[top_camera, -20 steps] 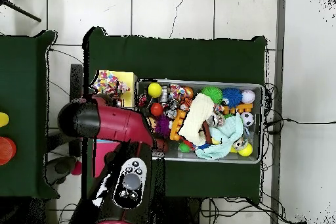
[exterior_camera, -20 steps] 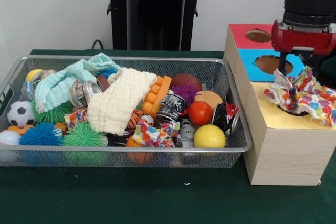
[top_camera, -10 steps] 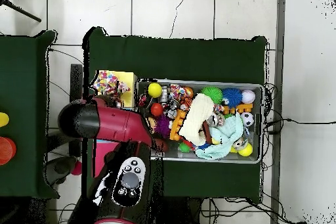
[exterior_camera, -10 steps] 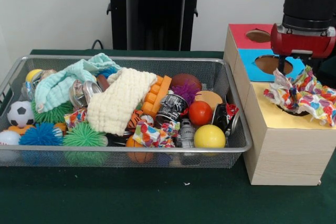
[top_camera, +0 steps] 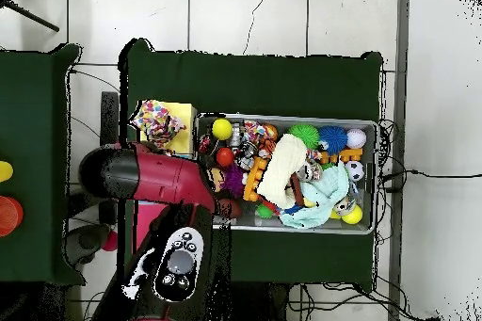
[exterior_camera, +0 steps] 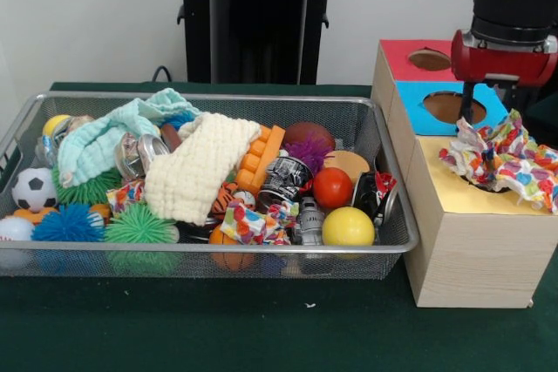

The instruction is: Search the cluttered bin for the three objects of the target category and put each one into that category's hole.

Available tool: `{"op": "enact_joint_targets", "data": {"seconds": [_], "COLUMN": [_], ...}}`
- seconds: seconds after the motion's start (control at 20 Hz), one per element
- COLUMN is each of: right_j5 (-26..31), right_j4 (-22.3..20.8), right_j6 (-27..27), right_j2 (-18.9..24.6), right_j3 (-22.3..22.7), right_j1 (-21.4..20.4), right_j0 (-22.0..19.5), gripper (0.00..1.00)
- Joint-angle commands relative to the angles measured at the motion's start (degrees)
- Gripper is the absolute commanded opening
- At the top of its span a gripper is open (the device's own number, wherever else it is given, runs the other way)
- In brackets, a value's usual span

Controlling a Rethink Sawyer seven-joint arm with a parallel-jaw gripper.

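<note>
Front view: multicoloured crumpled patterned cloth (exterior_camera: 501, 156) lies draped over the yellow-faced hole (exterior_camera: 490, 186) of the wooden box (exterior_camera: 475, 246), right of the wire bin (exterior_camera: 384, 241). Pincer (exterior_camera: 471, 111) is open. Cloth appears soft, light; pinch a raised fold.

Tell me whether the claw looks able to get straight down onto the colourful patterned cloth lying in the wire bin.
Probably yes. That small colourful patterned cloth lies on top of the clutter near the wire bin's front edge, nothing covering it. The claw stands over the wooden sorting box, beside another patterned cloth, so it must travel across first.
</note>
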Motion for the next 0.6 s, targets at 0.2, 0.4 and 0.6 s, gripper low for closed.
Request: {"op": "enact_joint_targets", "data": {"seconds": [0.2,0.4,0.6], "right_j5": [11.76,13.26,16.87], "right_j4": [-4.71,-4.99,-5.44], "right_j6": [8.93,9.32,10.21], "right_j2": [-2.08,-2.8,-3.42], "right_j3": [-3.07,-3.93,-6.42], "right_j1": [-0.29,-0.91,-1.78], "right_j0": [0.97,1.25,1.34], "gripper": [1.0,1.0,1.0]}}
